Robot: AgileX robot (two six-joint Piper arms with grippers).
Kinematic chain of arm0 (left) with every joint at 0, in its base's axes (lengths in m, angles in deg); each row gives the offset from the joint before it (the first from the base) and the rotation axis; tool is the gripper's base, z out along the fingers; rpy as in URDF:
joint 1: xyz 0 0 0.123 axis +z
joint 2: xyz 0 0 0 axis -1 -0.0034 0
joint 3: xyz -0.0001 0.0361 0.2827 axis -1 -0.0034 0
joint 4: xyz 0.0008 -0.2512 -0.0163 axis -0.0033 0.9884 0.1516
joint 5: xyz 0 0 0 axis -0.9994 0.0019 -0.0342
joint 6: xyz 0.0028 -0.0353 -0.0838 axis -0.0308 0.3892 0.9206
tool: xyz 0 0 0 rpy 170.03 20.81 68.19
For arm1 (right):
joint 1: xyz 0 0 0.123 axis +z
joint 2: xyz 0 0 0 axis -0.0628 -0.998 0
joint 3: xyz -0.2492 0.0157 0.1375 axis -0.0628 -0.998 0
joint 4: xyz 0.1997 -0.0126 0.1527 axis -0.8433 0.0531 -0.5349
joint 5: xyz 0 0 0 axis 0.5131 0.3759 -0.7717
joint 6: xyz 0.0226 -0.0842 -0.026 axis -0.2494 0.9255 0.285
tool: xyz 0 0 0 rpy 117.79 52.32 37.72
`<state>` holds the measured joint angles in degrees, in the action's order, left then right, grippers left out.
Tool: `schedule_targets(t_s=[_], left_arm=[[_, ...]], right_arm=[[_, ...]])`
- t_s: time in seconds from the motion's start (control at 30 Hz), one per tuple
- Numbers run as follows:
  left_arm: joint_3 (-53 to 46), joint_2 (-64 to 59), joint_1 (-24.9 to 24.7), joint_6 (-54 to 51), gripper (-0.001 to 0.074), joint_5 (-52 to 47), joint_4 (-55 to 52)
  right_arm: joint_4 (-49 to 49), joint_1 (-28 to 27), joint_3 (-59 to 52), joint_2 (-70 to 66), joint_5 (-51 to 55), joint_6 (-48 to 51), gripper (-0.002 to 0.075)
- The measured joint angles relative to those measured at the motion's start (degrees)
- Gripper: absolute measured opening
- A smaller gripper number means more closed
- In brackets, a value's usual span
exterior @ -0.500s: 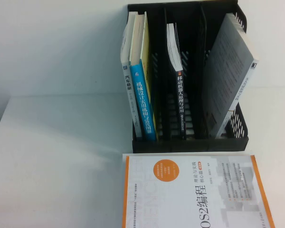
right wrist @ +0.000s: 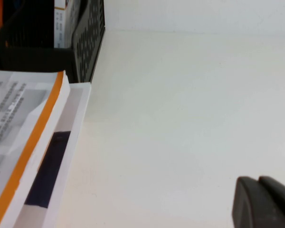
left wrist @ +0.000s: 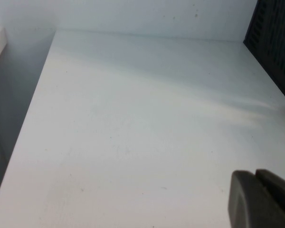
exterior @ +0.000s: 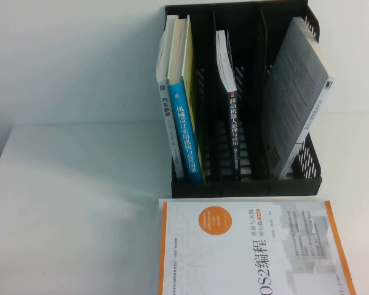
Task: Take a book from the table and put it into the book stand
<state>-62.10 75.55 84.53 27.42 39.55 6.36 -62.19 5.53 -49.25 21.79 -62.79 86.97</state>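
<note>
Left end effector [left wrist: 261, 199] shows only as dark fingertips pressed together in its wrist view, holding nothing, above bare desk [exterior: 80, 203] on the left side, stand wall at the far edge. Right end effector [right wrist: 263, 202] likewise closed and empty, over bare desk right of the book. Neither appears in the high view. Book [exterior: 252, 249] lies flat at the near edge, just in front of the book stand [exterior: 246, 184], slightly overhanging the near edge. Cover white with orange border, orange circle, black Chinese title; thick white page block. Looks heavy, stiff, glossy cover probably slick. Best grip likely the exposed long edge or overhanging end, pinching cover and pages together. Stand's middle slots have room.
</note>
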Motion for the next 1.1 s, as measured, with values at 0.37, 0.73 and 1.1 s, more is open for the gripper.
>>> schedule_targets(t_s=[0.37, 0.73, 1.1], left_arm=[[-0.4, 0.0, 0.0, 0.4, -0.0004, 4.2, 1.5], [-0.4, 0.0, 0.0, 5.6, -0.0004, 21.2, 17.2], [-0.4, 0.0, 0.0, 12.3, -0.0004, 32.6, 20.9]], right_arm=[[0.0, 0.0, -0.3, 0.0, -2.2, 0.1, -0.0003], [0.0, 0.0, -0.7, 0.0, -34.5, 0.1, -0.0003], [-0.1, 0.0, -0.7, 0.0, -59.5, -1.6, -0.0003]])
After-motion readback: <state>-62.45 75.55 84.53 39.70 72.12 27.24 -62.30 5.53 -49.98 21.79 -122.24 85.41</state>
